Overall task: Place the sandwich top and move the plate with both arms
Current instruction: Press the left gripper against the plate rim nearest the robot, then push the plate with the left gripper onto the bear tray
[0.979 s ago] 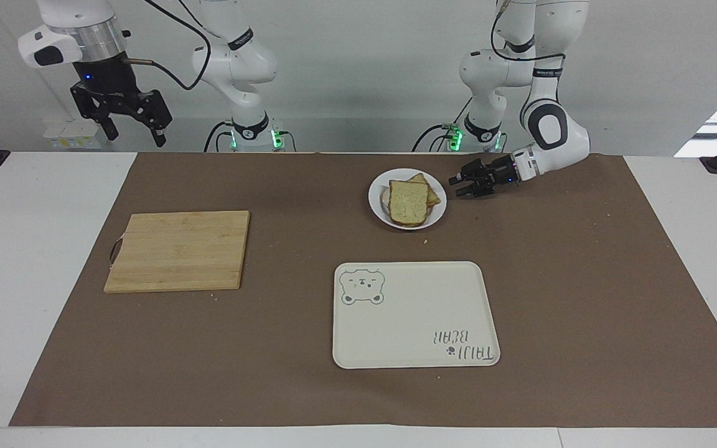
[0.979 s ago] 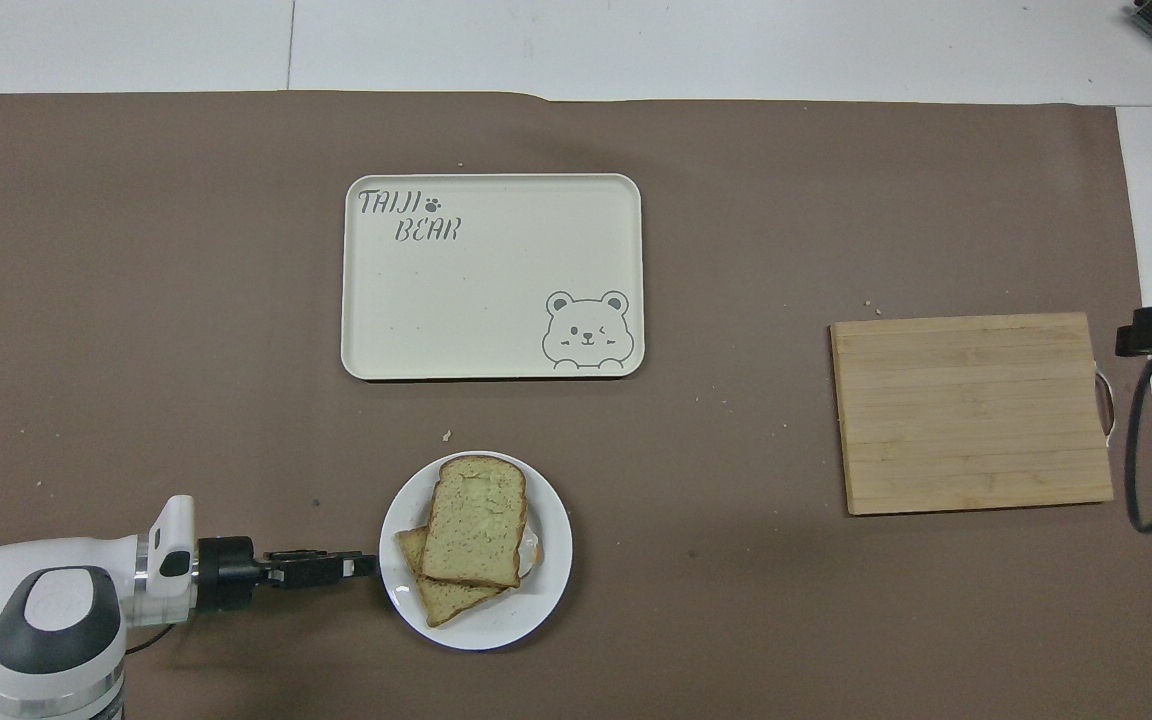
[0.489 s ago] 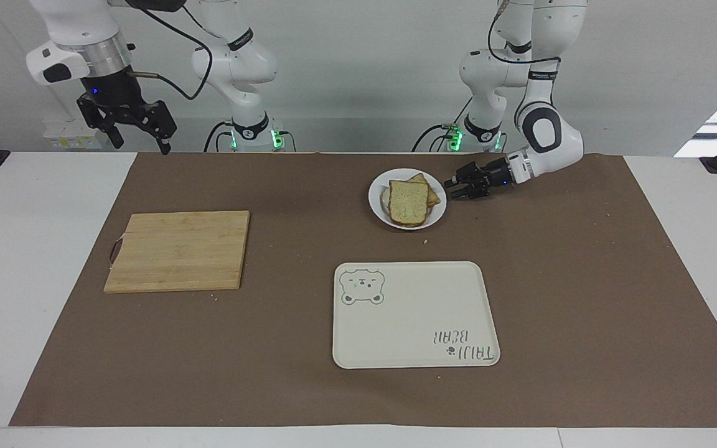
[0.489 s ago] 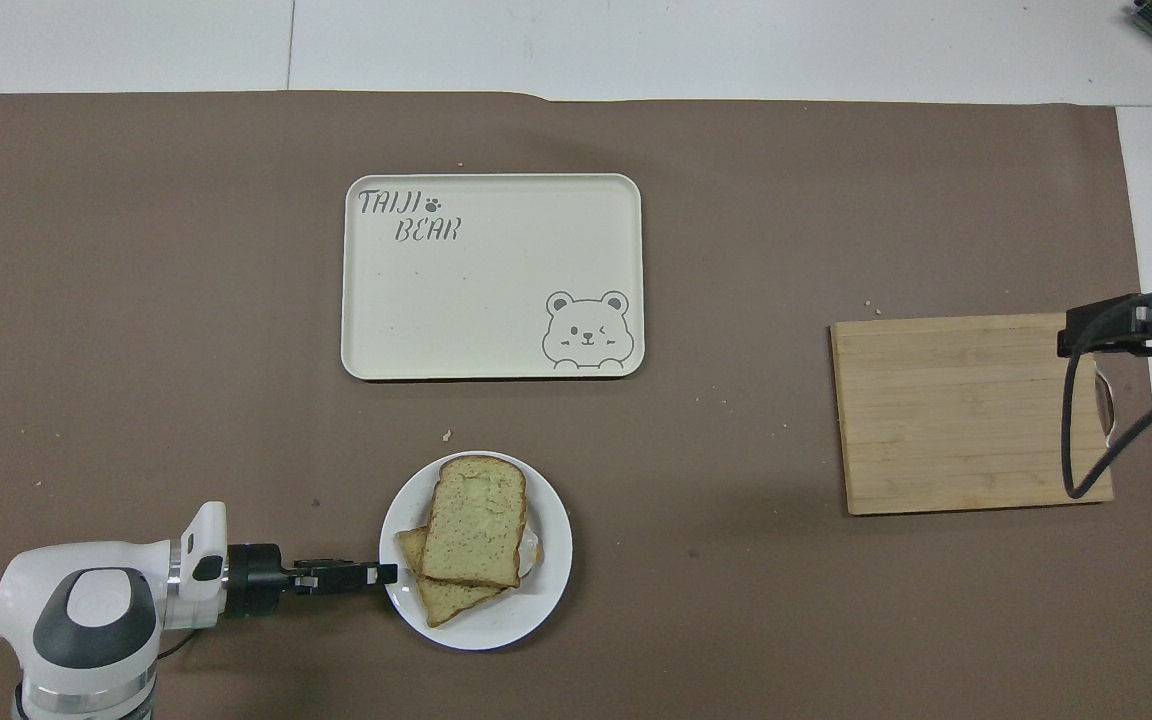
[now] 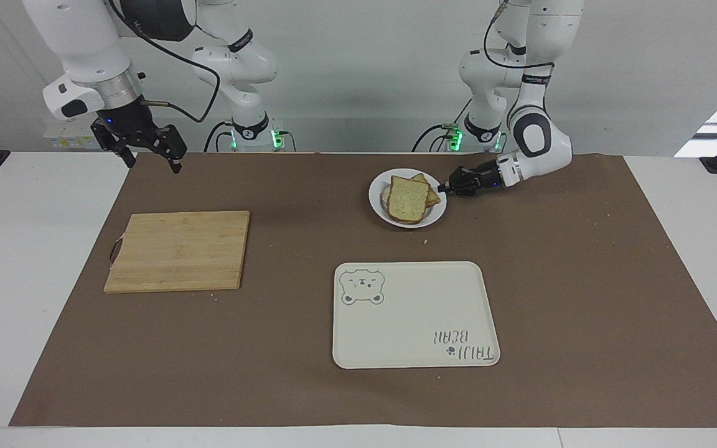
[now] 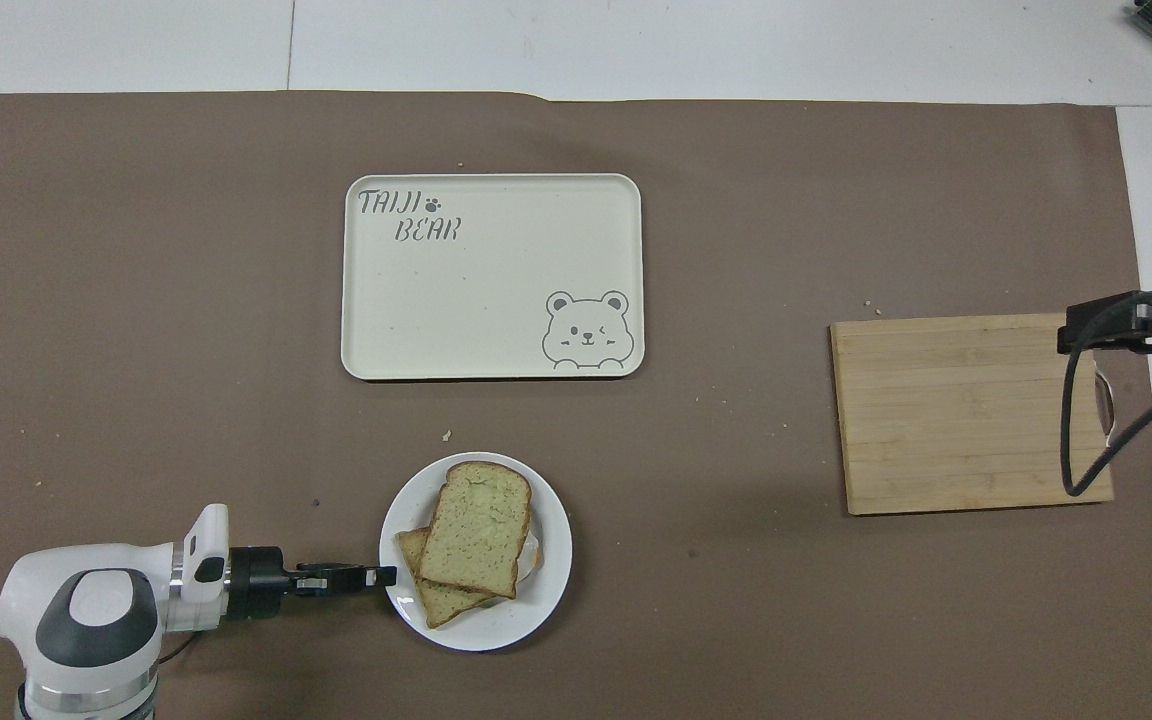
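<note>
The small white plate (image 5: 434,217) (image 6: 548,592) sits near the robots, toward the left arm's end of the table. On it the sandwich top (image 5: 406,199) (image 6: 476,528), a pale speckled slice, lies askew over a lower slice (image 5: 433,191) (image 6: 434,598). My left gripper (image 5: 444,188) (image 6: 389,575) reaches in low and level, shut on the plate's rim at the side toward the left arm's end. My right gripper (image 5: 150,157) hangs open in the air over the brown mat's edge at the right arm's end, holding nothing.
A cream tray (image 5: 414,314) (image 6: 491,290) with a bear drawing lies farther from the robots than the plate. A wooden cutting board (image 5: 178,251) (image 6: 971,412) lies toward the right arm's end. Crumbs dot the brown mat.
The left gripper slid onto the plate's rim and closed; the top slice shifted slightly. The right arm came down and toward the mat.
</note>
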